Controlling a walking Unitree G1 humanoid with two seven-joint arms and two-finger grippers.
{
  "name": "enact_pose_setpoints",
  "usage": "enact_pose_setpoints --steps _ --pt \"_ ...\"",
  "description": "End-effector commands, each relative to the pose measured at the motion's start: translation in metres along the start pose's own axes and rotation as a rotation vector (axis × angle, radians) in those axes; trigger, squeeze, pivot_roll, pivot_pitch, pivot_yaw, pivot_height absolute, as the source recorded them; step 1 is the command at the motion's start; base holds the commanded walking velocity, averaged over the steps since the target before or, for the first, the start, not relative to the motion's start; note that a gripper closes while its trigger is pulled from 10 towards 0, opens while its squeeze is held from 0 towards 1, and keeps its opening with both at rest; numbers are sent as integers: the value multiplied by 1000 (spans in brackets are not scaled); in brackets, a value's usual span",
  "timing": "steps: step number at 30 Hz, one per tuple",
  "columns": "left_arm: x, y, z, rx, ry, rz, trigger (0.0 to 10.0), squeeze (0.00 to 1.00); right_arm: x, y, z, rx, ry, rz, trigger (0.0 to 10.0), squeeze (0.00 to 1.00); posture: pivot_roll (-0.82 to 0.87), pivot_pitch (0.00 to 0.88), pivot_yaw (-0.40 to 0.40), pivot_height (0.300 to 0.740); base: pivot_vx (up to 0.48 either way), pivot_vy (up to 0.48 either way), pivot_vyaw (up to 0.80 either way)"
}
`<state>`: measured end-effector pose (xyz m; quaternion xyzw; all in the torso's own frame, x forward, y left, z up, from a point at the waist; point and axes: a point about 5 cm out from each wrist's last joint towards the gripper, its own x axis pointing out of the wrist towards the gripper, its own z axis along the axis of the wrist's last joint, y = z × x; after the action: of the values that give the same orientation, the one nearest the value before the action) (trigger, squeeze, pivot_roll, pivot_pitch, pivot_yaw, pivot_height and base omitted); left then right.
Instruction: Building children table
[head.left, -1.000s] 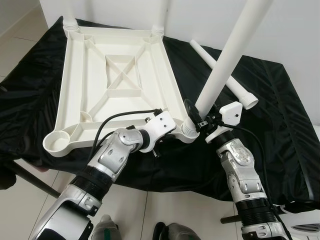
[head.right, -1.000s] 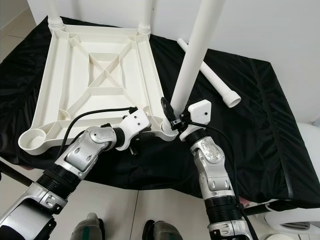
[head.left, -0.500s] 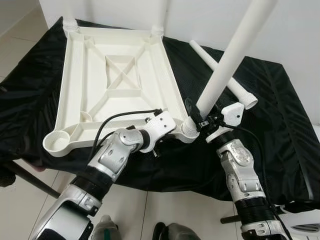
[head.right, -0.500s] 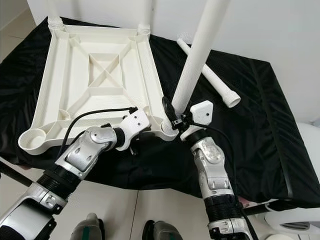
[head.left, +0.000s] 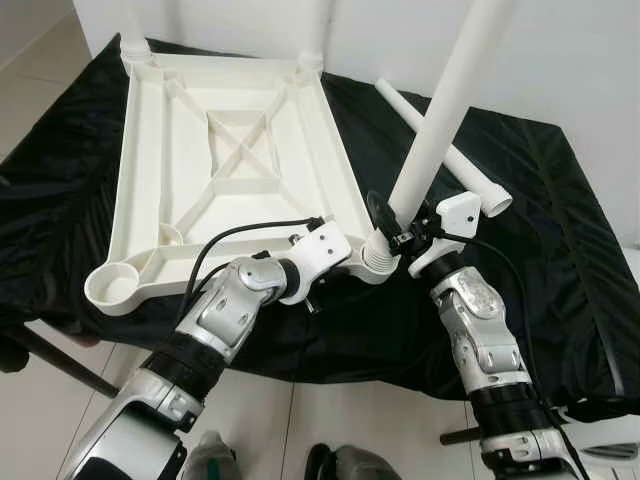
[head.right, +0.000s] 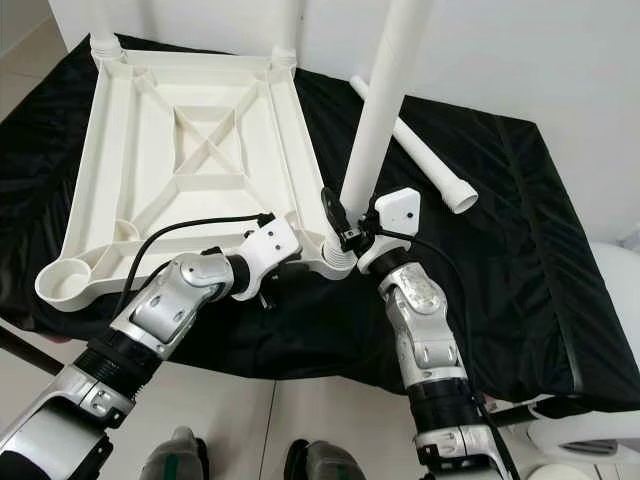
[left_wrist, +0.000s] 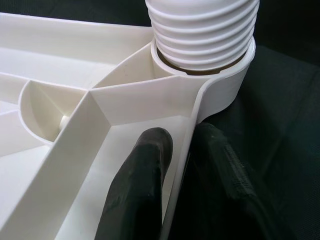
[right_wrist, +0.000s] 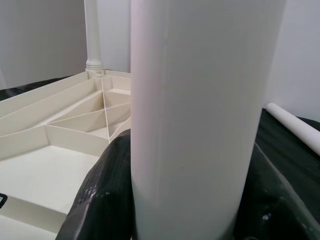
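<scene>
An upturned white plastic ribbed children's table panel (head.left: 225, 170) lies underside-up on a black cloth-covered tabletop (head.left: 560, 250), its long axis running away from the robot, with two white legs already standing in the far corner sockets. The right claw (head.left: 398, 238) is clenched around a long white plastic tube leg (head.left: 440, 120) just above its threaded end, which sits in the near right corner socket (left_wrist: 220, 85); the leg rises up and away, tilted slightly toward the robot's right. The left claw (left_wrist: 185, 165) pinches the panel's near rim beside that socket, one black finger (left_wrist: 142, 185) inside the wall, the other outside. A spare white tube leg (head.left: 450, 150) lies flat on the cloth, running diagonally behind. Compared with a second ago, the held leg stands more upright, its lean reduced, and the right wrist has shifted slightly closer to the socket.
</scene>
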<state>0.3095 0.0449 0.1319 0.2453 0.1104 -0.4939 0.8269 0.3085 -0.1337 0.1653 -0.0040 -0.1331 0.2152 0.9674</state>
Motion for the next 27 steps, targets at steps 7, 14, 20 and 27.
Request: enact_pose_setpoints --steps 7,14,20,27 --pt "-3 0 -1 14 18 -1 10000 0 -30 -26 -34 -11 192 -147 10000 0 61 95 -102 740 0 0 0" --pt "-2 -1 -2 15 19 -3 10000 0 -36 -21 -31 58 177 -85 10000 0 60 90 -104 740 0 0 0" --pt "-1 -2 -2 17 17 -8 10000 0 -37 -21 -28 114 196 -46 10000 0 55 83 -104 740 0 0 0" --pt "0 -2 -1 19 14 -7 10000 0 -41 -17 -30 98 229 9 10000 0 56 78 -105 740 0 0 0"
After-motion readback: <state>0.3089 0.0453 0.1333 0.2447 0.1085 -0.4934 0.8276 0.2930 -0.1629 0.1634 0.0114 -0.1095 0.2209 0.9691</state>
